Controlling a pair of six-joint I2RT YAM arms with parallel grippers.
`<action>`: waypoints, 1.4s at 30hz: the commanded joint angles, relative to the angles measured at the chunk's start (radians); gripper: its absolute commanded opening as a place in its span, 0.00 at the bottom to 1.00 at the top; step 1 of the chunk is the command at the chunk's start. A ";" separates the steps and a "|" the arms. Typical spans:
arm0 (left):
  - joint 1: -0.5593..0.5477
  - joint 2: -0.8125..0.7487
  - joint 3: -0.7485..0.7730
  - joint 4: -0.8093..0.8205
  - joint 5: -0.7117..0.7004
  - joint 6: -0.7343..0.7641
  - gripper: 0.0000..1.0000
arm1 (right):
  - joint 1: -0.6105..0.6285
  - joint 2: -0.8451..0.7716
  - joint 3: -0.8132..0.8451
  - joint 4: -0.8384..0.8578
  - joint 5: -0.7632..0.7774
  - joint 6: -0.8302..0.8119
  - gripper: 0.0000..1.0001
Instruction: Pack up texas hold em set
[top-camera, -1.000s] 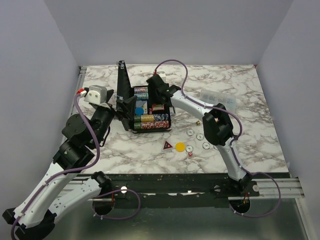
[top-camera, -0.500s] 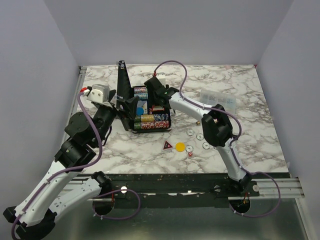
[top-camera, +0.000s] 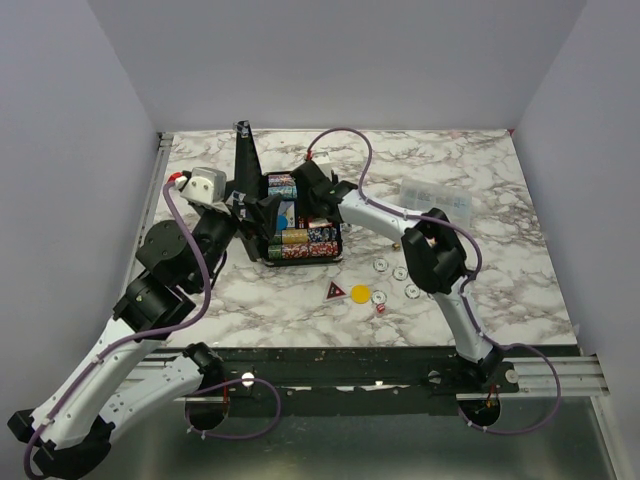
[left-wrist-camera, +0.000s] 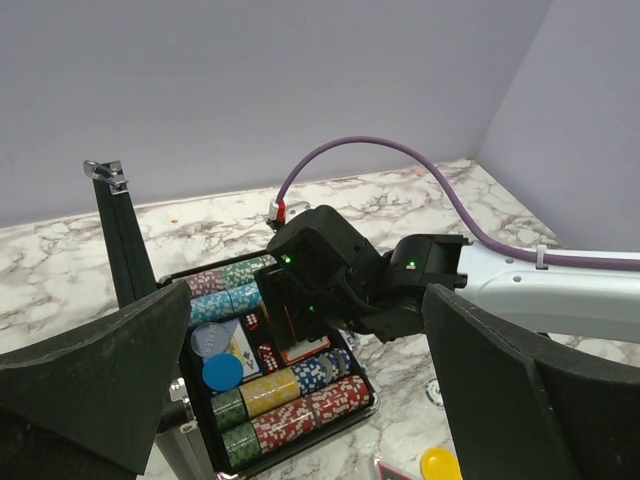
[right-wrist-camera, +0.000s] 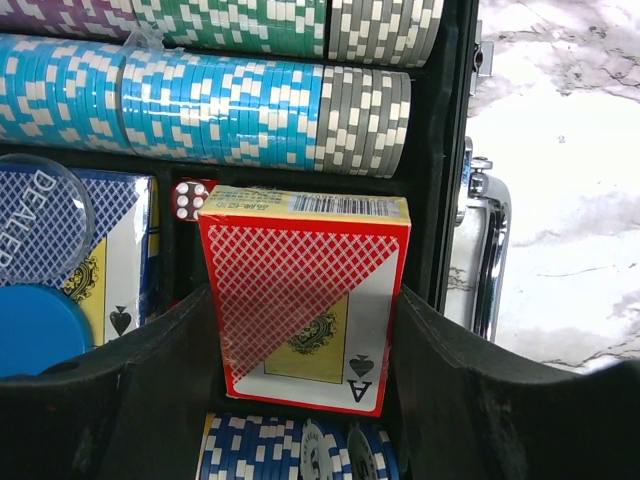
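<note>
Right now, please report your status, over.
Right pincer shut on red card pack, over open case. Left pincer open, beside case. Yellow disc, red triangle, white buttons loose on table.

Glossy red card box (right-wrist-camera: 305, 300), shiny chrome case handle (right-wrist-camera: 487, 250), smooth marble-patterned table (top-camera: 500, 280)

The left arm (top-camera: 150, 300) reaches forward with its elbow raised. The left claw (top-camera: 243, 212) is spread wide, its 2 fingers (left-wrist-camera: 110, 380) far apart. The right arm (top-camera: 440, 260) bends at the elbow and stretches leftward. The right claw (top-camera: 298, 205) points down, its 2 pads (right-wrist-camera: 450, 400) pressed against a red card box (right-wrist-camera: 305, 290).
</note>
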 joint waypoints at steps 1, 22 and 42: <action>0.003 0.004 0.028 -0.008 0.020 -0.007 0.98 | -0.006 0.015 -0.065 -0.122 -0.086 -0.043 0.45; 0.003 0.028 0.030 -0.013 0.039 -0.015 0.98 | -0.042 -0.069 0.036 -0.204 -0.099 0.006 0.88; -0.027 0.121 0.037 -0.024 0.114 -0.045 0.98 | -0.044 -0.787 -0.759 -0.158 -0.213 0.214 0.92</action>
